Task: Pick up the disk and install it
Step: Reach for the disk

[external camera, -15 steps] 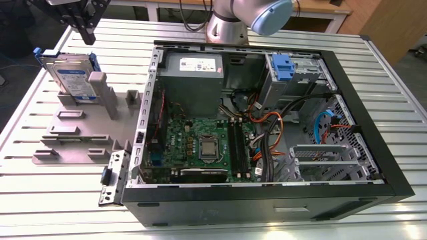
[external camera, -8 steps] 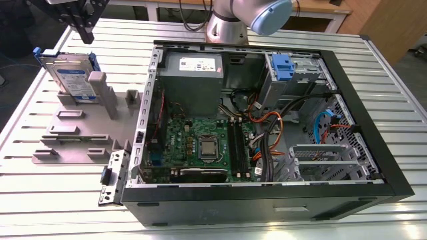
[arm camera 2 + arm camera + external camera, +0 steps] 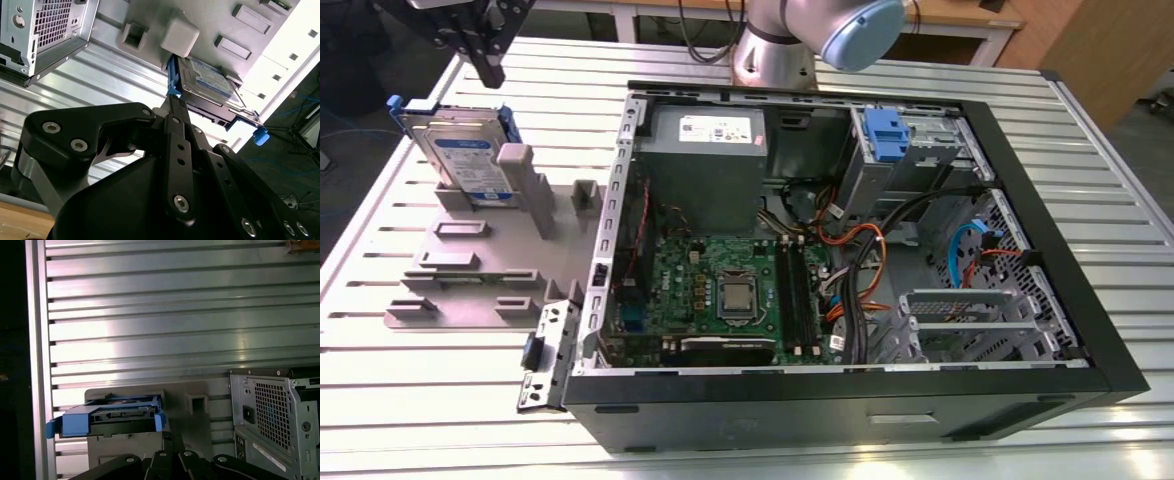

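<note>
A: How far along is the task judged to be?

B: It is judged to be at its start. The disk (image 3: 459,150) is seen standing on edge, slightly tilted, in the grey slotted holder (image 3: 467,270) on the tabletop (image 3: 440,400), at the exterior view's left of the open computer case (image 3: 854,405). It is not lifted, and nothing of it is seated in the case.

A: What is made of the hand?

B: The hand (image 3: 490,78) is seen above the disk's upper edge, near it but apart from it; no contact is made out. In the first wrist view its fingers are shown drawn together, with nothing held between them. The disk's blue carrier rail (image 3: 107,421) is seen just past the tips.

A: So the disk is not gripped?

B: No grip is shown. In the second wrist view the labelled face of the disk is seen leaning in its slot, with the hand short of it.

A: And the case side of the job?

B: The blue latch (image 3: 886,135) is seen at the drive bay in the far part of the case. Whether that bay is free cannot be told. Both the picking up and the installing are judged not yet done.
</note>
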Controlling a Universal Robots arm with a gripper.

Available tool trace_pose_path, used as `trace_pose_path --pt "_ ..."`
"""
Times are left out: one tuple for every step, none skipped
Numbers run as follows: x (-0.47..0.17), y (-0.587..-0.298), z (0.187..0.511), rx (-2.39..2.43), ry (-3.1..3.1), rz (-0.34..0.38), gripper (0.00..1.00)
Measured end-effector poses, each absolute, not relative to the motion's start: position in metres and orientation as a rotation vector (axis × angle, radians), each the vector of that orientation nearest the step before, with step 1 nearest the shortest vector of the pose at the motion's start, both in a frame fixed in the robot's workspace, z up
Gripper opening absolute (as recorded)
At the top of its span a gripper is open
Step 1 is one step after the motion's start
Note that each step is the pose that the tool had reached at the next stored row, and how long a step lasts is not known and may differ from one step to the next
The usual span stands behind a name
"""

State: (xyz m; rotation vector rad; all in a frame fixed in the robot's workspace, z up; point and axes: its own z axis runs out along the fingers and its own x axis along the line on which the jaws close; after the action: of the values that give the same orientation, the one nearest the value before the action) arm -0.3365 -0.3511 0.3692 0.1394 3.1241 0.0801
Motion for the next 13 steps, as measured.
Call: trace_pose_path --pt "-0.3376 -0.351 0.369 0.139 3.124 0.08 0.11" --pt "-0.3382 -0.351 0.369 0.136 3.124 0.08 0.11" --pt "-0.3385 -0.3508 0.369 0.126 3.125 0.08 0.11" --pt "-0.3387 -0.3507 0.369 0.115 3.125 0.08 0.11" --pt "-0.339 -0.3506 0.369 0.103 3.126 0.08 0.11" --pt "-0.3393 -0.3505 0.369 0.092 3.127 0.08 0.11" --pt "-0.3398 -0.3505 0.369 0.082 3.127 0.08 0.11" --pt "-0.3404 -0.3504 0.369 0.077 3.127 0.08 0.11" --pt "-0.3412 -0.3504 0.3689 0.075 3.127 0.081 0.11" --pt "-0.3422 -0.3503 0.3689 0.075 3.127 0.081 0.11" --pt "-0.3432 -0.3501 0.3689 0.075 3.127 0.081 0.11" --pt "-0.3443 -0.35 0.3688 0.075 3.127 0.081 0.11" --pt "-0.3453 -0.3499 0.3688 0.075 3.127 0.081 0.11"
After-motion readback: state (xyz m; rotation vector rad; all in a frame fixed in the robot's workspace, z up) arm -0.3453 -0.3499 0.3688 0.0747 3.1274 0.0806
